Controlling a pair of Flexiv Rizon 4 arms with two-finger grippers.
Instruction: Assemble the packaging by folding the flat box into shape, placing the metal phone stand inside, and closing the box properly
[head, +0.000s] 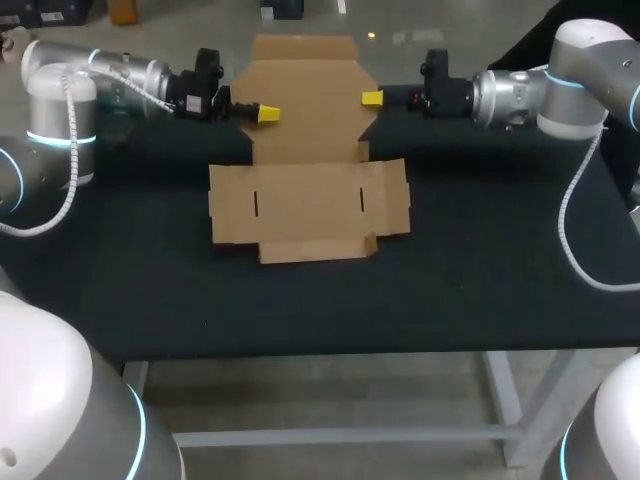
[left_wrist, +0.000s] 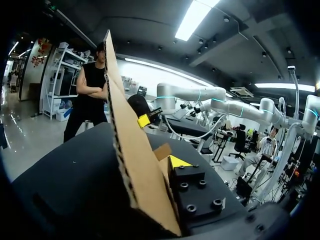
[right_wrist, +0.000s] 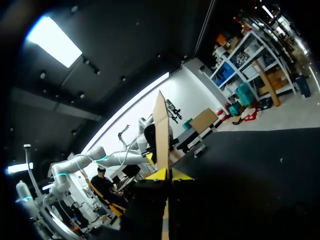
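A flat brown cardboard box (head: 310, 212) lies unfolded mid-table in the head view, and its rear panel (head: 305, 100) stands raised. My left gripper (head: 268, 113) sits at that panel's left edge. In the left wrist view the panel (left_wrist: 130, 150) rises edge-on right through my left gripper (left_wrist: 167, 160), hiding one side of it. My right gripper (head: 372, 98) is at the panel's right edge. The right wrist view shows it (right_wrist: 163, 174) shut on the thin cardboard edge (right_wrist: 161, 130). No metal phone stand shows in any view.
The black table (head: 480, 290) stretches bare around the box, with its front edge well below the box's front flap (head: 318, 248). Both arms come in level from the sides at the table's far half.
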